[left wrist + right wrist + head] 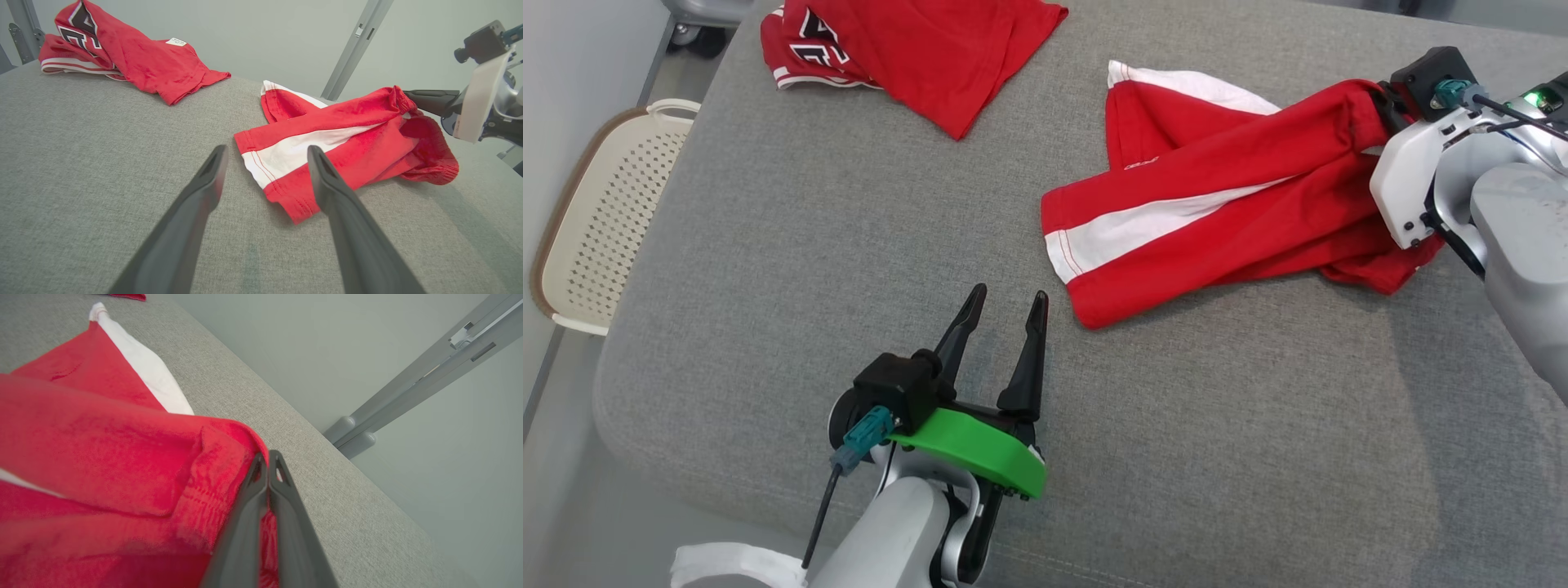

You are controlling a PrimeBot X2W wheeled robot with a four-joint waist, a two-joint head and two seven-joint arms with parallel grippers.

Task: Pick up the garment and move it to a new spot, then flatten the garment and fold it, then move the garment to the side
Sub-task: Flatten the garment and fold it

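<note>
I have the grey cushion [792, 245] across most of my head view. The shorts [1217, 220], red with a white side stripe, lie crumpled on its right half. The leg hems point toward the middle, and the waistband end is raised at the right. That raised end is where my right arm [1503, 212] comes in. Its jaws are pinched shut on the waistband. In the right wrist view the 2 fingers [286, 522] meet at their tips, with red cloth bunched against them and showing in the slit lower down.

A red jersey [915, 49] with black-and-white lettering sits in a heap at the far left corner, well apart from the shorts. A cream perforated basket [596, 220] with a brown rim stands off the cushion's left edge, lower down.

My left arm [890, 523] is over the near part of the cushion. Its jaws are spread wide and hold nothing. Their fingers [1027, 351] aim at the nearest hem of the shorts, close to it but apart.

A small white label [176, 41] shows on the jersey in the left wrist view.
</note>
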